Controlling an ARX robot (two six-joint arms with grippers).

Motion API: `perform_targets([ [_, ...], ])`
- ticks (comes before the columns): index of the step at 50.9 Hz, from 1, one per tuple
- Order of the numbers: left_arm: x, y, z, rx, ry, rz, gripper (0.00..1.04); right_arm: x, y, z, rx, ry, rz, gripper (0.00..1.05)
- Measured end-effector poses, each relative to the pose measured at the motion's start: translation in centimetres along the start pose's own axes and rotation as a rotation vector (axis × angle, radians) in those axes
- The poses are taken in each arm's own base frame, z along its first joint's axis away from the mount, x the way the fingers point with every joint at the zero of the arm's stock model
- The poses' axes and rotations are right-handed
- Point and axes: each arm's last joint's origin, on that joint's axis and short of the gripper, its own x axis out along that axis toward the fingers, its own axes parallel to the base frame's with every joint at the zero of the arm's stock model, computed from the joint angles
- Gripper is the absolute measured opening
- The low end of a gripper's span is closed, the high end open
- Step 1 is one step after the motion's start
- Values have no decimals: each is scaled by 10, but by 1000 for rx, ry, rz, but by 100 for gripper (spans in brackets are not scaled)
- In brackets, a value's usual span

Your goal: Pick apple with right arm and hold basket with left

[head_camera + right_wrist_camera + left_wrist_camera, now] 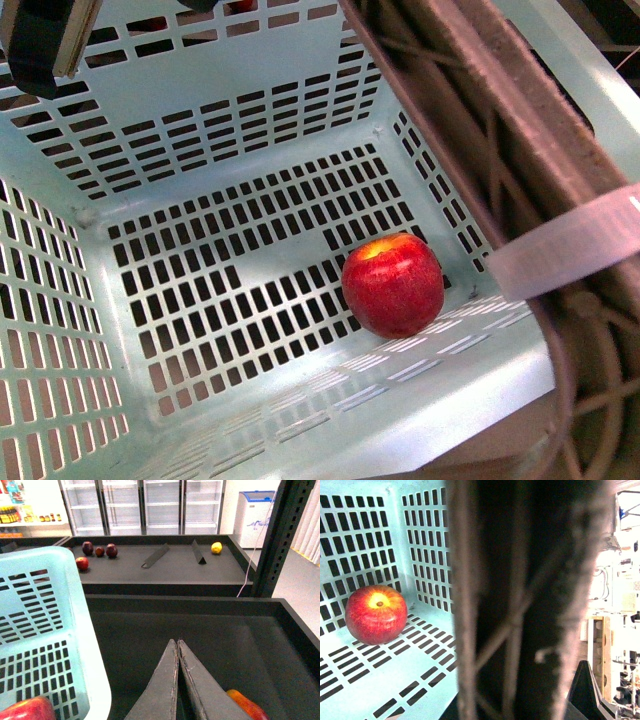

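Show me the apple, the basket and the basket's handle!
apple [392, 285]: front view, on the middle of its red skin.
basket [200, 110]: front view, on its slotted turquoise wall.
handle [490, 130]: front view, on the brown latticed bar above the whitish band.

Light falls bright and even from overhead. In the front view the apple [392, 285] carries a soft highlight on top, and the basket [470, 395] wall nearest the camera shows pale striped glare. In the left wrist view the handle [520, 600] (very close to the lens) is a dark blur, and the room behind it is washed out white. The right claw [176, 642] is sharp; the desk [150, 635] just ahead of it is dim, the fridges [145, 505] far beyond it bright.
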Motion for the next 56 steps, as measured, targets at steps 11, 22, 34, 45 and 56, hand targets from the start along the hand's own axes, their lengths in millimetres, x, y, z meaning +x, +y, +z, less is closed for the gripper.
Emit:
perform_targets([
  [11,0,0,0,0,0,0,5,-5,0,0,0,1,0,2],
  [22,0,0,0,0,0,0,5,-11,0,-2,0,14,0,2],
  [34,0,0,0,2,0,-1,5,-19,0,-3,0,8,0,2],
  [45,0,0,0,2,0,0,5,-19,0,-3,-2,6,0,21],
  [56,0,0,0,2,0,0,5,-19,0,-3,-2,6,0,55],
])
